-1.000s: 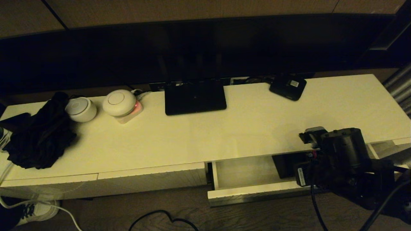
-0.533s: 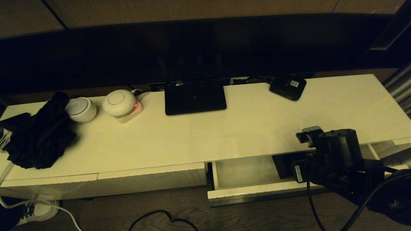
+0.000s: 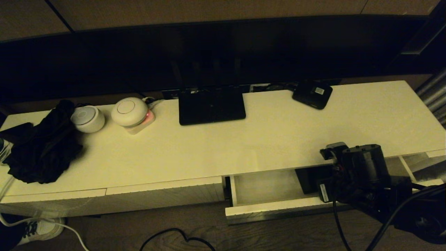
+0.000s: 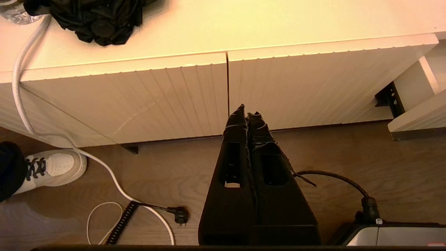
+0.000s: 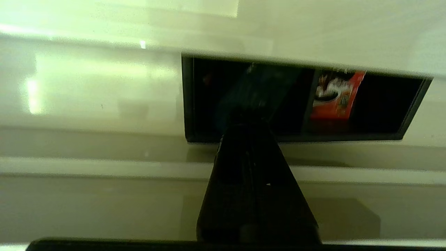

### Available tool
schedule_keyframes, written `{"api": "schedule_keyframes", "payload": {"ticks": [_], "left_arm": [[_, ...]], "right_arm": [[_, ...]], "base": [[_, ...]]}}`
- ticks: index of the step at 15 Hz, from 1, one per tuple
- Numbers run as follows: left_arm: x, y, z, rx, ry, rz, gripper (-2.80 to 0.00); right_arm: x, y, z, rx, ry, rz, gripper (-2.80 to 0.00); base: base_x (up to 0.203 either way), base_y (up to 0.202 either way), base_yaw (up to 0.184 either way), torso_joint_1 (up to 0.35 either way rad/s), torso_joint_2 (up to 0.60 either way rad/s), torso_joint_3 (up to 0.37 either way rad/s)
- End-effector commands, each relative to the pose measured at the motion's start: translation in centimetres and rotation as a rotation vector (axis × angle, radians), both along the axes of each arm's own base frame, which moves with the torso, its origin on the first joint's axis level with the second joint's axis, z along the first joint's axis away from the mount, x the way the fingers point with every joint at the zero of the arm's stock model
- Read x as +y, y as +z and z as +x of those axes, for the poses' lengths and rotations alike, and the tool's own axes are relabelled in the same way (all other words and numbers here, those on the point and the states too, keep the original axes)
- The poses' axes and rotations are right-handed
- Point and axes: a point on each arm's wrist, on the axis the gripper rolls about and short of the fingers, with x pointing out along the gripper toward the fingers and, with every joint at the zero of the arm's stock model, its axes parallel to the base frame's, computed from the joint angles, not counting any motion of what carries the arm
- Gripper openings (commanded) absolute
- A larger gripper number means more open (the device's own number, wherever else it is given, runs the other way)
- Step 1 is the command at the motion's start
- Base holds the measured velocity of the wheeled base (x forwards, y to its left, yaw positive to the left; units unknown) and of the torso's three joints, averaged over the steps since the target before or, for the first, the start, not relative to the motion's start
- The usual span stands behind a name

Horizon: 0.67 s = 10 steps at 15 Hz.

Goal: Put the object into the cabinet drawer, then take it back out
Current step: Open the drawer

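The cabinet drawer (image 3: 275, 211) stands pulled out, its pale floor bare on the left. The object (image 3: 308, 180), a black open-top box, sits in the drawer's right part, half under the cabinet top. In the right wrist view the object (image 5: 190, 104) shows a dark divider and a red and white packet (image 5: 337, 97). My right gripper (image 3: 333, 182) reaches down into it. Its fingers are pressed together, and the right gripper (image 5: 244, 118) has its tips past the near wall, inside the left compartment. The left gripper (image 4: 246, 112) hangs shut and empty before the closed drawer fronts, low over the floor.
On the cabinet top (image 3: 278, 139) stand a black router (image 3: 212, 104), a small black device with a white label (image 3: 312, 94), two white round units (image 3: 108, 115) and a black cloth (image 3: 41, 150). Cables lie on the wooden floor (image 4: 146, 209). A shoe (image 4: 52, 169) is at the left.
My right arm has shifted a little to the left and lower over the drawer. The black box has stayed where it was. The left arm is unchanged.
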Motion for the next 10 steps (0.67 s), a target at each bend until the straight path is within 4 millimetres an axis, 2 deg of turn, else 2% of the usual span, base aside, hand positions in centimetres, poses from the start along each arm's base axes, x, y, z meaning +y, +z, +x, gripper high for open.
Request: {"api": "schedule_keyframes", "payload": {"ticks": [1, 6, 10], "left_arm": [[0.0, -0.1, 0.0, 0.003, -0.001, 0.0, -2.8], [0.0, -0.1, 0.0, 0.003, 0.001, 0.0, -2.8], [0.0, -0.1, 0.0, 0.003, 0.001, 0.0, -2.8]], "right_arm": [[-0.1, -0.1, -0.3, 0.006, 0.003, -0.006, -2.8], [-0.4, -0.9, -1.4, 0.068, 0.012, -0.036, -2.8], [-0.3, -0.7, -2.1, 0.091, 0.023, -0.044, -2.8]], "base": [[0.0, 0.0, 0.0, 0.0, 0.0, 0.0], [0.0, 0.0, 0.0, 0.0, 0.0, 0.0], [0.0, 0.0, 0.0, 0.0, 0.0, 0.0]]}}
